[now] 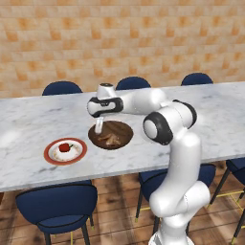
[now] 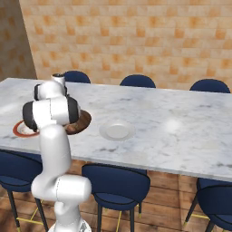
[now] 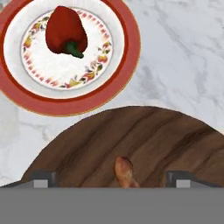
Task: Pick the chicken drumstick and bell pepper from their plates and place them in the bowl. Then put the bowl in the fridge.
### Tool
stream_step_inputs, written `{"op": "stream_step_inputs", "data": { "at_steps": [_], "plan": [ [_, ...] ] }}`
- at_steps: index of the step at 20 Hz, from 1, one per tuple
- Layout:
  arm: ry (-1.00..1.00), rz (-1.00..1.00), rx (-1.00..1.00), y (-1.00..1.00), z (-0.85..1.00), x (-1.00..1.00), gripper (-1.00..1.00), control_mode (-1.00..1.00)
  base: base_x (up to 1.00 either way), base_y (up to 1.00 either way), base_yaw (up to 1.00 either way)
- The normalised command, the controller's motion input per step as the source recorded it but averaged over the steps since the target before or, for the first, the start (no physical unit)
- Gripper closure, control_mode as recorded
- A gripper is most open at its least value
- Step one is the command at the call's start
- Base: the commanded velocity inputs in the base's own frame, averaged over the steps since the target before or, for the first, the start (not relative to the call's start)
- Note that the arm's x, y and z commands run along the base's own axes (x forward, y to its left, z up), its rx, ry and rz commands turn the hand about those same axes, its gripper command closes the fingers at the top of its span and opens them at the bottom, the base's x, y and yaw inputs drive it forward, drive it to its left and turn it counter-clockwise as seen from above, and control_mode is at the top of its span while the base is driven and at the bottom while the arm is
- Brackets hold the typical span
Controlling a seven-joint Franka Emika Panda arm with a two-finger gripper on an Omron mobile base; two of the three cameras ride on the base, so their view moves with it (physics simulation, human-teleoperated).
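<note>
1. Hovering over the wooden bowl (image 1: 111, 134), the gripper (image 1: 99, 126) is pointing straight down, its jaws standing wide apart and holding nothing; in the hand view the two finger tips (image 3: 43, 178) are sitting far out to either side, above the bowl's inner surface.
2. The chicken drumstick (image 3: 124, 172) is lying inside the bowl, between the spread finger tips and touching neither of them; in the left base view it is showing as a tan lump (image 1: 111, 139) on the dark wood.
3. The bell pepper (image 3: 65, 31) is resting on the red-rimmed plate (image 3: 124, 57), green stem turned toward the bowl, glossy red against the plate's white centre.
4. That plate is sitting just beside the bowl on the marble table (image 1: 38, 119), to its left in the left base view, the two rims near each other but not touching.
5. The plain white plate (image 2: 117, 130) is lying bare on the table, on the other side of the bowl in the right base view.
6. The arm is blocking much of the bowl (image 2: 81, 122) in the right base view.
7. Blue chairs (image 1: 57, 206) are standing along both long sides of the table.
</note>
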Motion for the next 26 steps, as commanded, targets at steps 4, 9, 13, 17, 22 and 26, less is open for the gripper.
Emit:
{"op": "stream_step_inputs", "data": {
  "at_steps": [4, 9, 13, 17, 22, 26],
  "plan": [
    [0.02, -0.31, 0.00, 0.41, 0.26, -0.38, -1.00, -1.00, 0.00, 0.00, 0.00],
    [0.00, -0.30, -0.02, 0.44, 0.02, -0.43, -1.00, -1.00, 0.00, 0.00, 0.00],
    [0.00, -0.11, -0.04, 0.49, 0.00, -0.34, -1.00, -1.00, 0.00, 0.00, 0.00],
    [0.00, 0.04, -0.09, 0.52, 0.00, -0.17, -1.00, -1.00, 0.00, 0.00, 0.00],
    [0.00, 0.15, -0.03, 0.42, 0.00, -0.02, -1.00, -1.00, 0.00, 0.00, 0.00],
    [0.00, 0.27, -0.01, 0.25, -0.01, 0.01, -1.00, -1.00, 0.00, 0.00, 0.00]
  ]
}}
